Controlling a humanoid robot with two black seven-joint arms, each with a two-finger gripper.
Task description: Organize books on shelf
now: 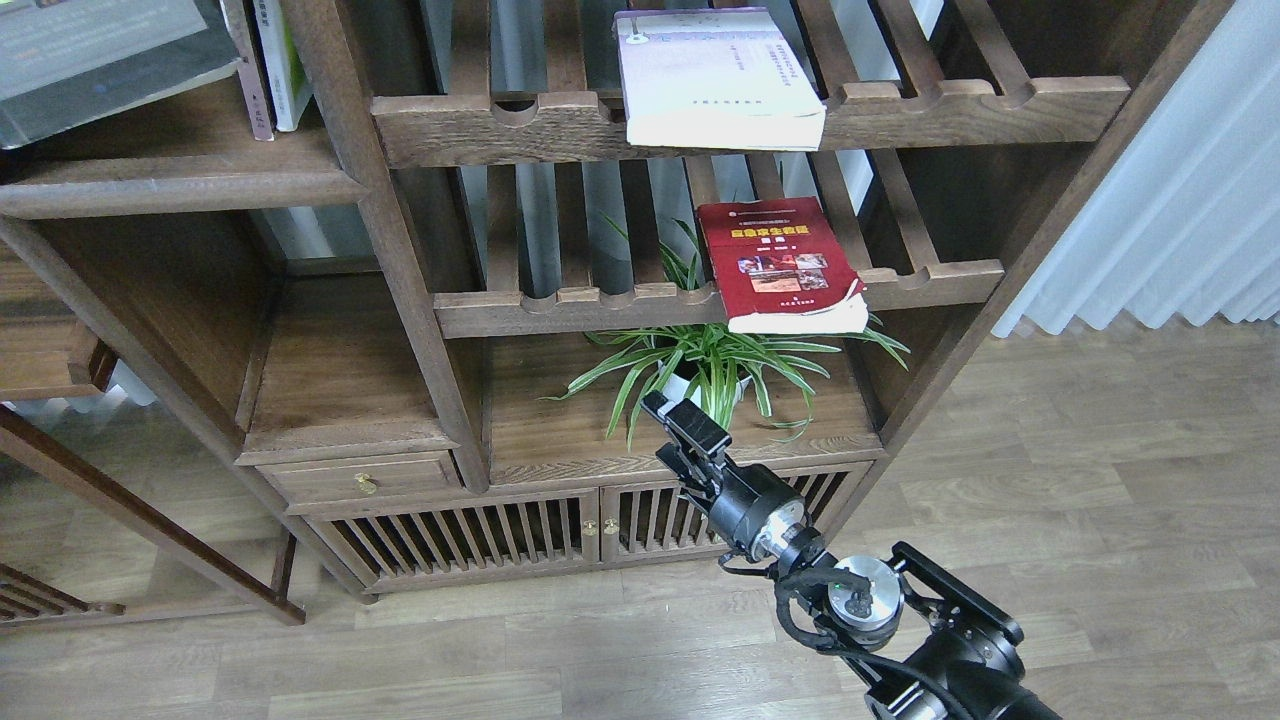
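My right pincer (672, 418) hangs empty before the spider plant (705, 365); it is open, how wide, I can't tell. Above the plant, red book (778, 265) and white book (715, 75) lie on slatted racks.

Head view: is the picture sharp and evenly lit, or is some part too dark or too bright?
Head view: mostly sharp, with soft daylight. The red book and white book show clearly. The curtain looks bright, the shelf recesses dark, and the right gripper dark.
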